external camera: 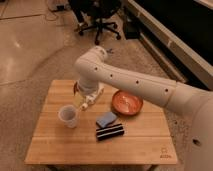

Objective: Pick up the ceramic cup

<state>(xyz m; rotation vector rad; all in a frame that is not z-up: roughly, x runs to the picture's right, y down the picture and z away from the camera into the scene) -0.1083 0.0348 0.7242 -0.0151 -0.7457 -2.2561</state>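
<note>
Now, wooden table (145,145): low, square-ish, and everything in play sits on its top.
Robot arm (135,82): big white arm sweeping in from the picture's right, bent over the table's back-left part, with the wrist dipping down toward the wood.
Orange-red bowl (126,103): wide and shallow, right of the wrist and well apart from the cup. Not the target.
Black striped block (110,132): lies flat toward the front middle, clear of the approach path.
Blue sponge (106,119): touching or just beside the block, between bowl and cup but nearer the front.
Ceramic cup (68,116): small, pale and handleless, standing upright on the table's left part with its mouth up and its long axis vertical.
Gripper (86,104): well above the table, hanging under the wrist, carrying nothing. Whether it is set wide or narrow, I cannot tell.
Key relation: the cup lies below the gripper, toward the picture's left and a little nearer the camera. They look apart, not touching.
Coming move, my read: a slide down and left to bracket the cup's wall across its vertical axis.
Risk, my read: coming in too low could nudge the rim and tip the cup.
</note>
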